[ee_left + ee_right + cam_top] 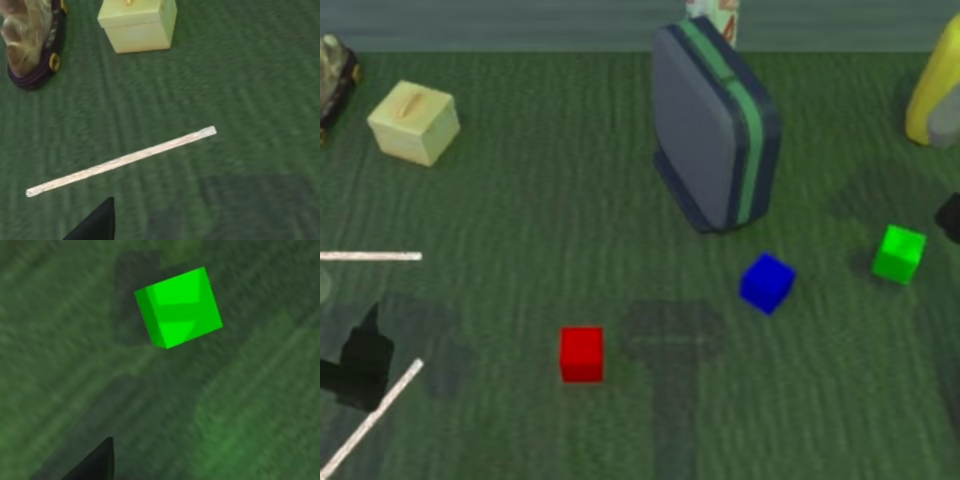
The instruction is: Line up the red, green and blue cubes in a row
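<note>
Three small cubes are seen lying apart on the green table (520,200), not in a row. The red cube (581,354) is placed near the middle of the table, toward the near edge. The blue cube (766,282) is found to its right and slightly farther, just in front of an upright grey case with a green stripe (715,125). The green cube (899,253) is set farther right again, near the right edge, and is shown tilted in the right wrist view (178,307). The right gripper (950,215) is glimpsed as a dark shape at the right edge, just beside the green cube and apart from it; how far it is open cannot be told, and nothing is seen held in it. The left gripper (360,365) is located at the near left, between two thin white sticks (370,256); its opening cannot be told either, and nothing is seen held. A pale cream-yellow block (413,121) is set at the far left, and a yellow object (938,90) is cut off at the far right corner.
</note>
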Controlling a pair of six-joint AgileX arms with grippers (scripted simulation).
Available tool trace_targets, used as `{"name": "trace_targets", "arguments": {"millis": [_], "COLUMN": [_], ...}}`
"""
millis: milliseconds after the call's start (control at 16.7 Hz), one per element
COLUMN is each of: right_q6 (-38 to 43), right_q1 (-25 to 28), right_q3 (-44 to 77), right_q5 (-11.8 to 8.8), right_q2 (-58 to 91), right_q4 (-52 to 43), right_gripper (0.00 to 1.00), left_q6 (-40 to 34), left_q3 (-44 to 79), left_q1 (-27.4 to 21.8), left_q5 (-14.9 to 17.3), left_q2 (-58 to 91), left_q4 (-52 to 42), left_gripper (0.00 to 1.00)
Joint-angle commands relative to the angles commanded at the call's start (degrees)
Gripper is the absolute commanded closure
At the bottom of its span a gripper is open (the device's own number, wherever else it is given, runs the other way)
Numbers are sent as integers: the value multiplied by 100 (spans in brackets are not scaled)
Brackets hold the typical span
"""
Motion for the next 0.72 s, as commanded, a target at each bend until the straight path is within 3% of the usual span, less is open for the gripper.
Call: {"name": "trace_targets", "arguments": {"millis": [360, 720], "right_q6": [-1164, -1540], "right_q1": [179, 238], "right_q3": [2029, 2741], "right_q5": [-8, -27], "right_q2": [2448, 3242], "right_q4": [-1289, -1655], "right_gripper": [0, 0], "left_q6": [-1281, -1754], "left_q3": [-1426, -1767], "left_q1": [577, 730], "left_q5": [55, 81], "left_q2": [-2142, -2882], "left_q4": [1351, 1865], "left_gripper": [0, 0]}}
